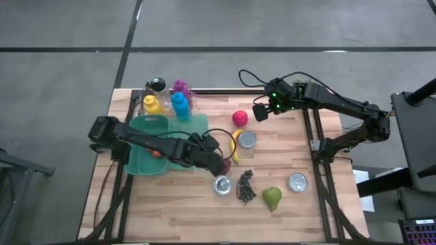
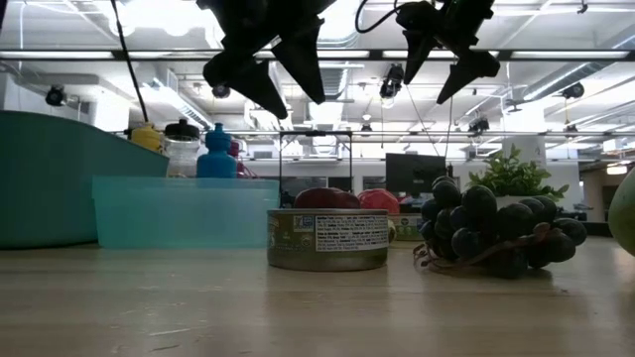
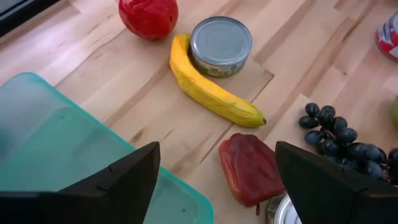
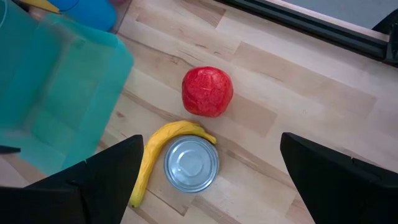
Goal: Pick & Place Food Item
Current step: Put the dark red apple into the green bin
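A dark red food piece (image 3: pixel 251 168) lies flat on the wooden table beside the corner of the light teal bin (image 3: pixel 59 146). My left gripper (image 3: pixel 214 186) hovers open above the piece and the bin's corner, slanting down, touching nothing; it also shows from above (image 1: pixel 219 160) and high over the table (image 2: pixel 270 61). A yellow banana (image 3: pixel 210 92) curves around a tin can (image 3: pixel 221 45), with a red round fruit (image 3: pixel 148 15) beyond them. My right gripper (image 1: pixel 260 112) hangs open above the red fruit (image 4: pixel 207 91), well clear of the table (image 2: pixel 446 48).
Near the front edge are a can (image 1: pixel 223 185), a bunch of dark grapes (image 1: pixel 246 187), a green pear (image 1: pixel 272 198) and another can (image 1: pixel 298 182). A darker teal bin (image 1: pixel 146 129) stands on the left; coloured bottles (image 1: pixel 170 101) stand at the far edge.
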Action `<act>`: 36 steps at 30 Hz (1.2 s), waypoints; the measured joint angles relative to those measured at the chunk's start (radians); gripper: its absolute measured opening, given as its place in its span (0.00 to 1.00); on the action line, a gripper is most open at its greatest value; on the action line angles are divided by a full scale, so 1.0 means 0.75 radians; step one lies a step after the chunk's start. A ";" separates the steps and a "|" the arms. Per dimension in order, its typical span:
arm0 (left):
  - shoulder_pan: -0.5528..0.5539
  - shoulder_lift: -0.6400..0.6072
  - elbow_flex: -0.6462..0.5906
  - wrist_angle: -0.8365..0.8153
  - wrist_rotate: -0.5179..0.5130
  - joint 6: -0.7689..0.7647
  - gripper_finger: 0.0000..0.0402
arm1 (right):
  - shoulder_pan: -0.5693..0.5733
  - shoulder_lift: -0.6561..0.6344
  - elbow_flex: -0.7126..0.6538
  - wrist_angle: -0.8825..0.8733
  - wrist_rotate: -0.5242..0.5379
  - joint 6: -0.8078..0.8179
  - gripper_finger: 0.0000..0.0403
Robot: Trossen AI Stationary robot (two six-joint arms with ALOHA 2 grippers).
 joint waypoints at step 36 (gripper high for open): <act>-0.001 0.134 -0.003 0.070 0.187 0.069 0.84 | 0.000 0.000 0.000 0.007 0.000 0.000 0.94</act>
